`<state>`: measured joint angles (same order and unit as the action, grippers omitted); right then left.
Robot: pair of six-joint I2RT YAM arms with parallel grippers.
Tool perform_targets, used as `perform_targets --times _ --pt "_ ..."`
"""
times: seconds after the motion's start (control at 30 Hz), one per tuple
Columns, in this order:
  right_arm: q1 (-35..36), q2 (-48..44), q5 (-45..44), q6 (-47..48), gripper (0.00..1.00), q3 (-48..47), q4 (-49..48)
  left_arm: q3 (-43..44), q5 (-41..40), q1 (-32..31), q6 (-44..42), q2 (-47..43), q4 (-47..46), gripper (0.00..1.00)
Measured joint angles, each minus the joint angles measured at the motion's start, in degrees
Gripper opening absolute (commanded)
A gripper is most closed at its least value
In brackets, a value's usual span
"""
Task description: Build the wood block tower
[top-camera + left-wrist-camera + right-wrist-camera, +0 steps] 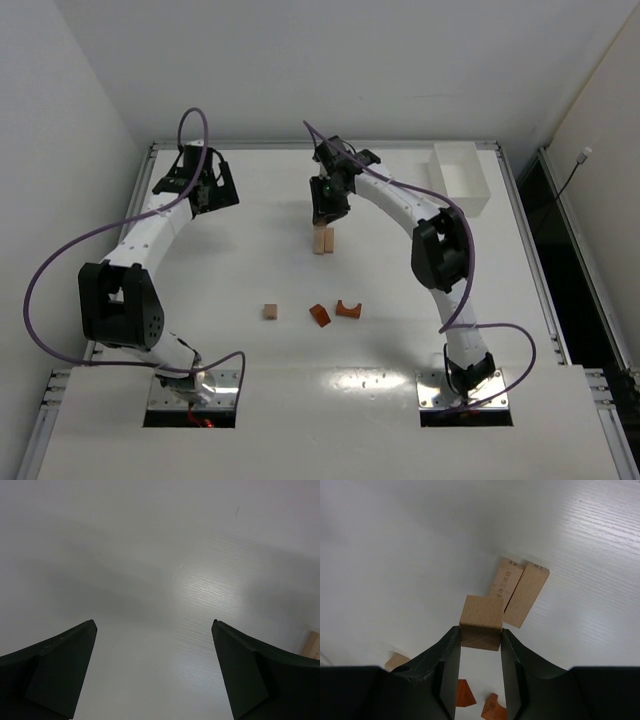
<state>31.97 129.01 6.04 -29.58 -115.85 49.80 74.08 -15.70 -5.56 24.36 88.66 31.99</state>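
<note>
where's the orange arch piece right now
In the top view the orange arch sits just right of the orange wedge, below the tan bars in the picture.

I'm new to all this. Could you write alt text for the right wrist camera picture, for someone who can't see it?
The right claw pinches a pale wooden cube between its two dark fingers, over a white table. Just beyond sit two tan bars side by side; two orange pieces and another tan block show lower in the frame.
</note>
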Motion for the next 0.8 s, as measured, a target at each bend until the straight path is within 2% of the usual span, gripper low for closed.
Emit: perform_targets --times 0.8 --pt "-0.33 4.15 -2.62 0.9 0.0 0.9 0.02 0.02 1.99 0.0 0.13 1.79 0.02 1.0"
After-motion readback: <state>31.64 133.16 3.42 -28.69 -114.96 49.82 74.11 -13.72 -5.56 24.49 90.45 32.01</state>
